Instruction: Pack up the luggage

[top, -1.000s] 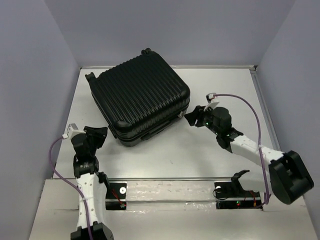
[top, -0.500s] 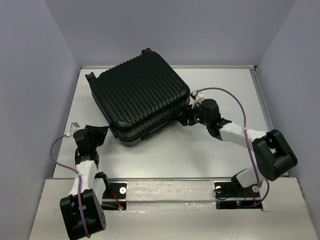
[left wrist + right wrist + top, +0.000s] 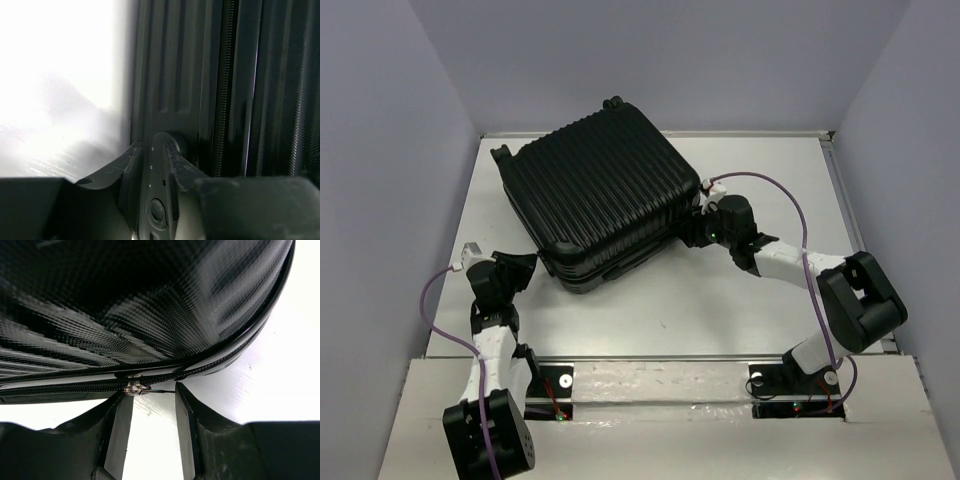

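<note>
We are straddling the zipper pull [image 3: 136, 388] on the stiff, slick-shelled luggage [image 3: 595, 200] with parted right fingers [image 3: 118, 430], and we cannot tell how the left fingers [image 3: 127, 170] are set.

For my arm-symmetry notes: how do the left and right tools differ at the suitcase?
Left tool is at the suitcase's near-left corner, right tool at its right corner. We cannot tell how the left tool's fingers are set; right tool's stand apart, zipper pull before them. Both face the closed shell's side.

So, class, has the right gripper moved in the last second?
Yes. The right gripper has moved left, closing the gap to the near right corner of the suitcase.
</note>
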`<move>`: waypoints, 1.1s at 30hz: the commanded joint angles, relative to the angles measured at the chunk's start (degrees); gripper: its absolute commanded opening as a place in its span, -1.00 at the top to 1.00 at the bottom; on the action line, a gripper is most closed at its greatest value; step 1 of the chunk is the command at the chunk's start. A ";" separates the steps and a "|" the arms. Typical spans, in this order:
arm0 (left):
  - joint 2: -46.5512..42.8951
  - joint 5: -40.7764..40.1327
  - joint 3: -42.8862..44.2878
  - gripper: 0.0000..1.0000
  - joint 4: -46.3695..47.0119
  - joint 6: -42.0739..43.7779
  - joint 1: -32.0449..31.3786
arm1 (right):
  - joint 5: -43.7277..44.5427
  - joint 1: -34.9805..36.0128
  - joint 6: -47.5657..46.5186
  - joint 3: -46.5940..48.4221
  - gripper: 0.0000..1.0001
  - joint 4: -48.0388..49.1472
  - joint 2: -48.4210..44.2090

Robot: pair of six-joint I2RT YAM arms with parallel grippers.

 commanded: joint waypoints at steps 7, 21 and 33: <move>-1.40 2.36 -0.91 0.45 2.96 1.83 -2.75 | 5.20 1.58 0.46 2.44 0.83 5.62 -0.35; -1.14 -11.69 -1.08 0.52 7.17 -7.91 -27.53 | 2.22 27.14 11.50 -3.09 0.86 0.34 -5.99; 2.99 -20.92 -0.73 0.57 13.15 -14.60 -41.16 | 10.46 51.94 13.22 14.82 0.87 1.15 7.37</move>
